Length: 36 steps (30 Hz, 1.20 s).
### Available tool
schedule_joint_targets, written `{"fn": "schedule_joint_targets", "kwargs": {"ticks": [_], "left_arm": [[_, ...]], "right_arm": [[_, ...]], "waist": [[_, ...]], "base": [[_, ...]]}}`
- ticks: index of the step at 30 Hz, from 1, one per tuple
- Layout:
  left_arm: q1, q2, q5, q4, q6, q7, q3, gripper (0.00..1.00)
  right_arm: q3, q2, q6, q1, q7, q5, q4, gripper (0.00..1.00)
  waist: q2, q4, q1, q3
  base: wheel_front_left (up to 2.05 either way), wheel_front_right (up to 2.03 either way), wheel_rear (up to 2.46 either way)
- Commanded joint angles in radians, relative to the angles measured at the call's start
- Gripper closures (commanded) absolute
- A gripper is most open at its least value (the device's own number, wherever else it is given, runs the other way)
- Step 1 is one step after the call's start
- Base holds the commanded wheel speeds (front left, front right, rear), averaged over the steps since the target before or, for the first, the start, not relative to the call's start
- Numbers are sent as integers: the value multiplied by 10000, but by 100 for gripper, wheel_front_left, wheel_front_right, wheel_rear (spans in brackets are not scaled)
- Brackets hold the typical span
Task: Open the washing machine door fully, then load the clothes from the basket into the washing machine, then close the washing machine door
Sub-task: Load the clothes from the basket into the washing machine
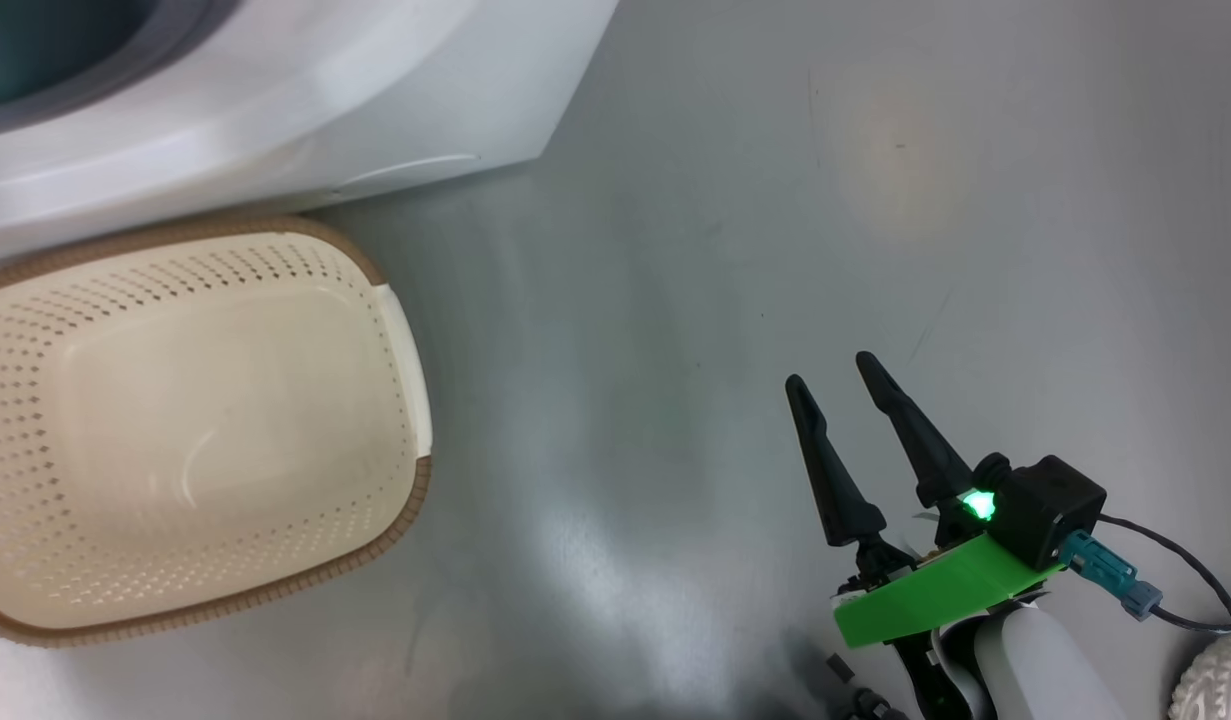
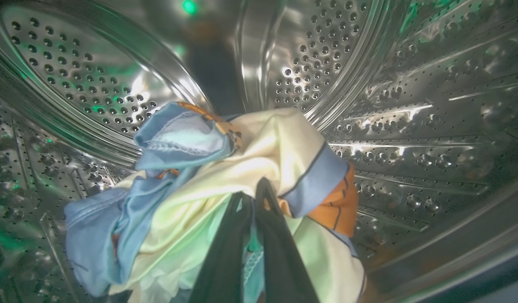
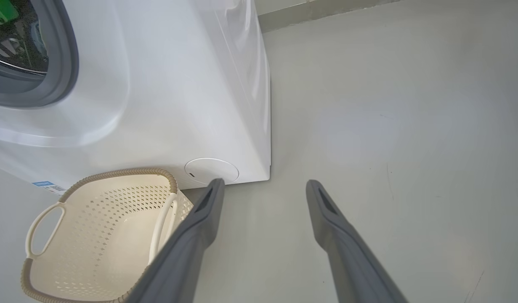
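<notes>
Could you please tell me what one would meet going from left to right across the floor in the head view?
the basket, with nothing in it → the right gripper, fingers apart and pointing up the view → a small pale ridged object at the lower right corner, too cropped to identify.

a, right claw (image 1: 831, 375), head view: lower right, two dark fingers (image 1: 835, 480) pointing up and slightly left, spread apart, nothing between. Green wrist bracket (image 1: 935, 595) behind finger bases; black camera housing (image 1: 1050, 505) with lit green lamp (image 1: 978, 506); pale forearm (image 1: 1035, 665) below.
b, right claw (image 3: 265, 185), right wrist view: grey fingers wide apart, tips level.
c, left claw (image 2: 252, 191), left wrist view: dark fingers (image 2: 225, 252) drawn nearly together, pinching fold of clothes (image 2: 263, 151).
</notes>
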Motion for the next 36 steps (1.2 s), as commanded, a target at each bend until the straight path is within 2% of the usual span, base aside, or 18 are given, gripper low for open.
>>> {"fn": "schedule_joint_targets", "kwargs": {"ticks": [1,13,21,31,36], "left_arm": [[-319,437,3,-340,-20,-83,-27,100],[-1394,508,-98,-806,-227,-150,-265,100],[-1910,828,-303,-489,-304,-106,-255,100],[-2440,1127,-211,245,-270,766,-558,100],[-2455,1164,-262,364,-244,643,-614,100]], "right_arm": [[248,9,62,399,-48,174,-231,0],[515,9,62,476,-48,364,-348,0],[677,9,62,470,-48,511,-374,0],[812,9,62,414,-48,726,-423,0],[752,9,62,371,-48,746,-400,0]], "waist": [[0,-42,0,128],[0,-289,0,695],[0,-437,0,1140],[0,-687,0,1503],[0,-678,0,1506]], "base": [[0,0,0],[0,0,0],[0,0,0],[0,0,0],[0,0,0]]}}
